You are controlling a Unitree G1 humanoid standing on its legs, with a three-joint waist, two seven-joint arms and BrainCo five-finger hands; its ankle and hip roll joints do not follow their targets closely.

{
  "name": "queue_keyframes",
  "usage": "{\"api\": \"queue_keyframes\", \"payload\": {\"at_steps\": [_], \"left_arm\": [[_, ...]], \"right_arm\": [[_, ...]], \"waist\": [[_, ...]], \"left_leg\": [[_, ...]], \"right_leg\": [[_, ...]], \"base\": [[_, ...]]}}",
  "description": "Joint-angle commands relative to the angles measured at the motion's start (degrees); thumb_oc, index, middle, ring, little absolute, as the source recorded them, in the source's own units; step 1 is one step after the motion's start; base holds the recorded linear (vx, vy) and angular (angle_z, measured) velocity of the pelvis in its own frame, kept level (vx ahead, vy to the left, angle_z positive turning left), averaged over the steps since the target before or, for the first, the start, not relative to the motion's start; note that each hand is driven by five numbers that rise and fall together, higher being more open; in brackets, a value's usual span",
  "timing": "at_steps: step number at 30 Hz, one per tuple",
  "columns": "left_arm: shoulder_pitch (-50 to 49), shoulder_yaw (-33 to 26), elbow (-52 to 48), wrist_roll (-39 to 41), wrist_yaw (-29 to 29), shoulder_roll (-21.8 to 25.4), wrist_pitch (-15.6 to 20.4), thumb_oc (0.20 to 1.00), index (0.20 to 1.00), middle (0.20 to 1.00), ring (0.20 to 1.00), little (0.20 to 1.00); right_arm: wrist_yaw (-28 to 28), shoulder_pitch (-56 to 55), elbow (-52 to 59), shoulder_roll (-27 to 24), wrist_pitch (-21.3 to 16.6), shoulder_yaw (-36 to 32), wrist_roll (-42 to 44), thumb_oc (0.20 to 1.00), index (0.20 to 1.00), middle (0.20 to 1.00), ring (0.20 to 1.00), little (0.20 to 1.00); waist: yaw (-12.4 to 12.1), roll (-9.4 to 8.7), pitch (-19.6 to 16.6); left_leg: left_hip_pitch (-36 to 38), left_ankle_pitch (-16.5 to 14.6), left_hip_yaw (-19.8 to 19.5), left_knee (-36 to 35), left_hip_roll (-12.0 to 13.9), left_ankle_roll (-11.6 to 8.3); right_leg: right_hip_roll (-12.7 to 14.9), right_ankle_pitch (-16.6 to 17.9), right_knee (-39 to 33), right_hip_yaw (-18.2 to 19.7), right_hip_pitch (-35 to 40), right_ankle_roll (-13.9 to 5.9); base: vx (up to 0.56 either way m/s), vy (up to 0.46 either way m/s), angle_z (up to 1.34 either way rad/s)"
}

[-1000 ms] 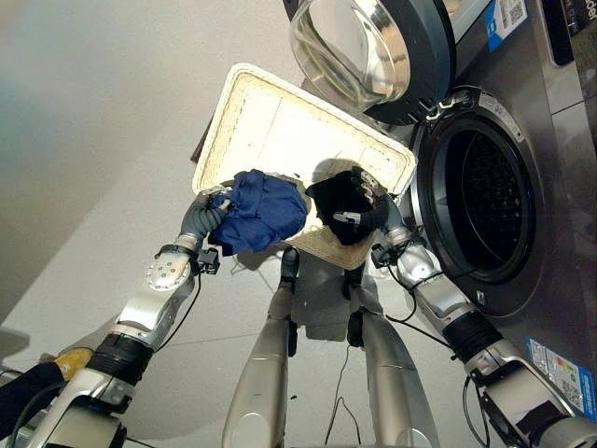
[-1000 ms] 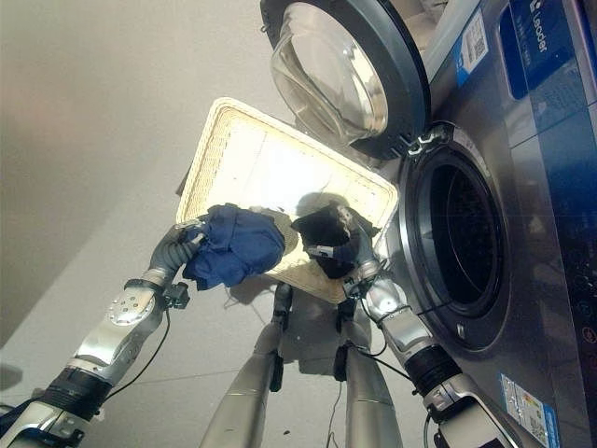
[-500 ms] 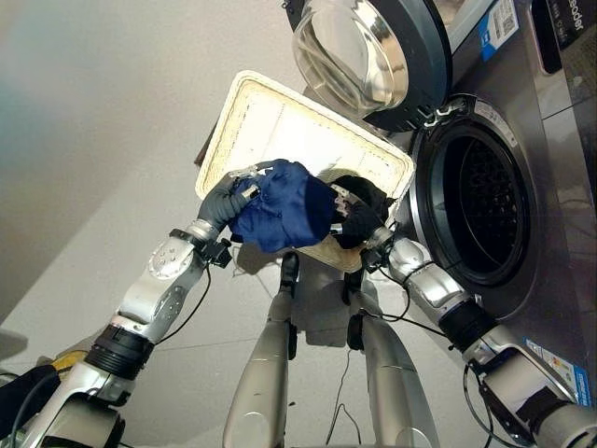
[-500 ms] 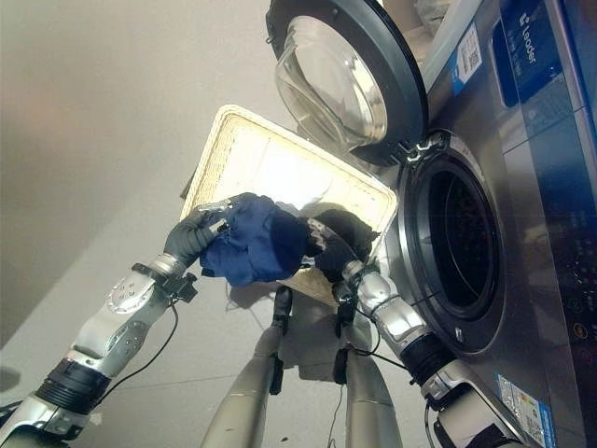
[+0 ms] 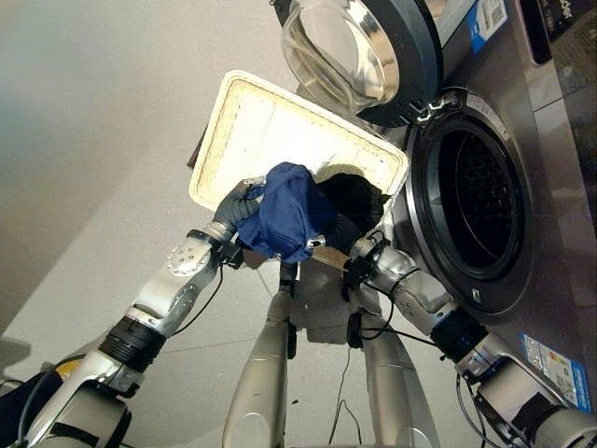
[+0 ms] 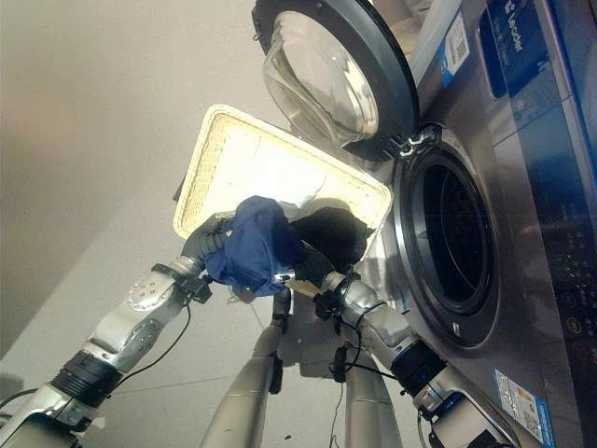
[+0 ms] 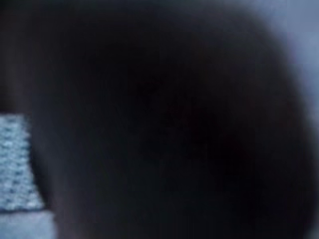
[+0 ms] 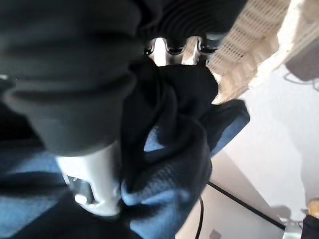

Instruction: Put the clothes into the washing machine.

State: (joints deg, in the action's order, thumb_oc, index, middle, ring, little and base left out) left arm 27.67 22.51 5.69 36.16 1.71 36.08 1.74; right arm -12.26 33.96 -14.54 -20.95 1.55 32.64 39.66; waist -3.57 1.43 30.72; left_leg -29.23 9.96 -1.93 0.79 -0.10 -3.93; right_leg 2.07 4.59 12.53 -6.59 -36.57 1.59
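Grey floor (image 5: 84, 140) is seen all around a cream woven basket (image 5: 270, 121), set just beside the steel washing machine (image 5: 550, 187), whose round door (image 5: 364, 51) is swung open. A blue garment (image 5: 291, 213) is held bunched over the basket's near rim, the left robot hand (image 5: 235, 207) curled into it. The right robot hand (image 8: 94, 164) is clamped on dark cloth (image 8: 174, 109) against the blue garment.

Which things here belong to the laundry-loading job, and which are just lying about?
Job:
blue garment, in the left hand
black garment, with the right hand at it
white basket
washing machine, its door open

Lying about:
nothing else identifiable on the floor
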Motion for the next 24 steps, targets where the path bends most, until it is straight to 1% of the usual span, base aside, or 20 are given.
{"api": "queue_keyframes", "payload": {"at_steps": [1, 7, 8, 11, 13, 14, 18, 20, 21, 22, 23, 24], "left_arm": [[1.86, 0.62, -1.35, -4.41, -2.38, -2.56, 1.20, 0.200, 0.200, 0.200, 0.200, 0.200], [1.83, 1.03, 0.91, -5.35, -4.67, -3.02, 1.47, 0.200, 0.200, 0.200, 0.200, 0.200], [1.46, 1.15, 1.03, -5.62, -4.63, -2.90, 1.93, 0.200, 0.200, 0.200, 0.200, 0.200], [1.11, 1.22, 1.09, -6.18, -4.42, -2.99, 2.32, 0.200, 0.200, 0.200, 0.200, 0.200], [1.02, 1.58, 0.98, -7.14, -4.48, -3.17, 2.81, 0.200, 0.200, 0.200, 0.200, 0.200], [0.84, 2.23, 0.51, -8.79, -4.75, -3.17, 3.75, 0.200, 0.200, 0.200, 0.200, 0.200], [0.15, 3.43, -1.95, -10.86, -3.87, -3.12, 4.63, 0.200, 0.200, 0.200, 0.200, 0.200], [0.32, 3.74, -2.62, -11.10, -3.86, -3.22, 4.77, 0.200, 0.200, 0.200, 0.200, 0.200], [0.08, 3.84, -2.63, -11.11, -3.86, -3.26, 4.78, 0.200, 0.200, 0.200, 0.200, 0.200], [0.19, 4.72, -3.93, -12.06, -3.37, -3.57, 5.31, 0.200, 0.200, 0.200, 0.200, 0.200], [-0.05, 5.00, -4.13, -12.19, -3.39, -3.66, 5.39, 0.200, 0.200, 0.200, 0.200, 0.200], [-0.05, 5.00, -4.13, -12.19, -3.39, -3.66, 5.39, 0.200, 0.200, 0.200, 0.200, 0.200]], "right_arm": [[-2.68, -0.39, 9.52, 2.39, -1.50, 1.51, 4.88, 1.000, 1.000, 1.000, 1.000, 1.000], [-3.34, -0.75, 10.70, 2.08, -0.66, 2.03, 5.53, 1.000, 1.000, 1.000, 1.000, 1.000], [-3.52, -1.11, 11.03, 1.64, 0.15, 2.34, 7.55, 1.000, 1.000, 1.000, 1.000, 1.000], [-3.62, -1.47, 10.98, 1.45, 0.66, 2.30, 8.48, 1.000, 1.000, 1.000, 1.000, 1.000], [-3.45, -1.80, 10.95, 1.54, 1.69, 2.33, 9.70, 1.000, 1.000, 1.000, 1.000, 1.000], [-2.74, -2.44, 10.54, 1.66, 2.62, 2.43, 11.26, 1.000, 1.000, 1.000, 1.000, 1.000], [-1.95, -4.21, 9.88, 1.85, 4.62, 2.60, 14.76, 1.000, 1.000, 1.000, 1.000, 1.000], [-1.66, -4.38, 9.50, 2.00, 4.98, 2.67, 15.25, 1.000, 1.000, 1.000, 1.000, 1.000], [-1.67, -4.66, 9.51, 2.02, 4.97, 2.71, 15.24, 1.000, 1.000, 1.000, 1.000, 1.000], [-1.24, -5.52, 8.08, 2.49, 4.97, 2.80, 16.25, 0.351, 0.351, 0.351, 0.351, 0.351], [-1.30, -5.95, 7.86, 2.54, 4.82, 2.93, 16.19, 0.200, 0.200, 0.200, 0.200, 0.200], [-1.30, -5.95, 7.86, 2.54, 4.82, 2.93, 16.19, 0.200, 0.200, 0.200, 0.200, 0.200]], "waist": [[2.27, 0.37, -0.92], [2.71, 0.27, -0.92], [2.79, 0.36, -0.92], [2.86, 0.44, -0.92], [2.95, 0.55, -0.92], [3.03, 0.66, -0.92], [3.12, 0.69, -0.92], [3.24, 0.65, -0.92], [3.17, 0.69, -0.92], [3.39, 0.58, -0.92], [3.34, 0.61, -0.92], [3.34, 0.61, -0.92]], "left_leg": [[-1.87, -4.22, 1.36, 5.94, -3.55, 0.95], [-2.79, -4.42, 2.03, 6.83, -3.55, 0.81], [-3.17, -4.43, 2.23, 7.12, -3.51, 0.78], [-3.35, -4.45, 2.18, 7.40, -3.60, 0.75], [-3.43, -4.47, 2.15, 7.43, -3.64, 0.79], [-3.68, -4.60, 2.11, 7.64, -3.72, 0.89], [-3.63, -5.00, 2.19, 7.86, -3.68, 1.01], [-4.18, -4.61, 2.17, 7.85, -3.79, 1.03], [-3.77, -4.99, 2.18, 7.92, -3.73, 1.03], [-4.10, -4.65, 2.01, 7.62, -3.85, 1.21], [-3.67, -5.03, 2.02, 7.66, -3.81, 1.22], [-3.67, -5.03, 2.02, 7.66, -3.81, 1.22]], "right_leg": [[0.69, 1.55, -5.97, -1.54, 3.59, -6.38], [0.87, 1.54, -5.70, -1.69, 2.77, -6.42], [0.93, 1.51, -5.52, -1.67, 2.41, -6.40], [0.94, 1.46, -5.31, -1.51, 2.24, -6.36], [0.95, 1.42, -5.27, -1.38, 2.15, -6.33], [0.97, 1.35, -5.18, -1.18, 1.90, -6.27], [0.88, 1.05, -5.07, -0.88, 1.98, -6.26], [0.90, 1.44, -5.15, -0.83, 1.46, -6.25], [0.84, 1.10, -5.05, -0.81, 1.84, -6.26], [0.74, 1.51, -5.28, -0.56, 1.48, -6.25], [0.66, 1.19, -5.19, -0.50, 1.83, -6.28], [0.66, 1.19, -5.19, -0.50, 1.83, -6.28]], "base": [[0.03, 0.027, -0.07], [0.03, 0.018, -0.08], [0.03, 0.020, -0.09], [0.02, 0.014, -0.06], [0.01, 0.017, -0.04], [0.01, 0.018, -0.04], [0.01, 0.010, -0.02], [0.00, 0.000, 0.00], [0.00, 0.000, 0.00], [0.00, 0.000, 0.00], [0.00, 0.000, 0.00], [0.00, 0.000, 0.00]]}}
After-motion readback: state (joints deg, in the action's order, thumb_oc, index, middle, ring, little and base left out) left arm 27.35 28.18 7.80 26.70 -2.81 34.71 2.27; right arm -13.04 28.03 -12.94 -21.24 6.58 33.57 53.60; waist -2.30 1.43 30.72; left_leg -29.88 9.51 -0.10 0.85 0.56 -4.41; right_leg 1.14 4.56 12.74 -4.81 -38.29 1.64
